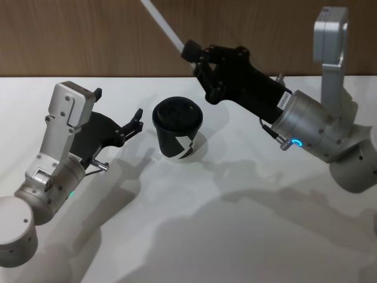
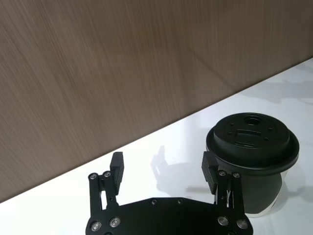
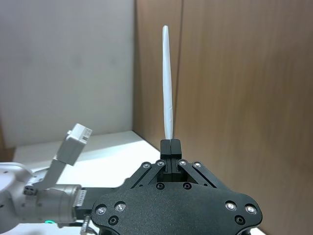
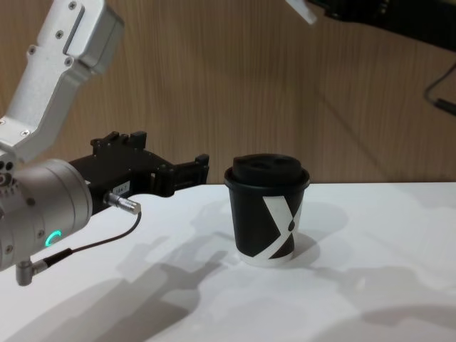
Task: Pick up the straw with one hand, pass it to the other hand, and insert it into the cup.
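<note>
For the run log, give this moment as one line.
right hand: shut on straw, raised | left hand: open, beside cup | cup: upright, lidded, straw not yet in

I record the straw (image 1: 165,25) cut by the top edge in head and chest views, its far end unconfirmed there.

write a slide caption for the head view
Right claw holds the thin white straw aloft; left claw sits open beside the small black lidded paper cup.

Left claw (image 2: 163,165), right claw (image 3: 171,144): black, silver screws (image 3: 230,206). Silver cylindrical wrists (image 1: 309,124), glowing rings (image 1: 296,142), thin black cable (image 4: 85,246).
</note>
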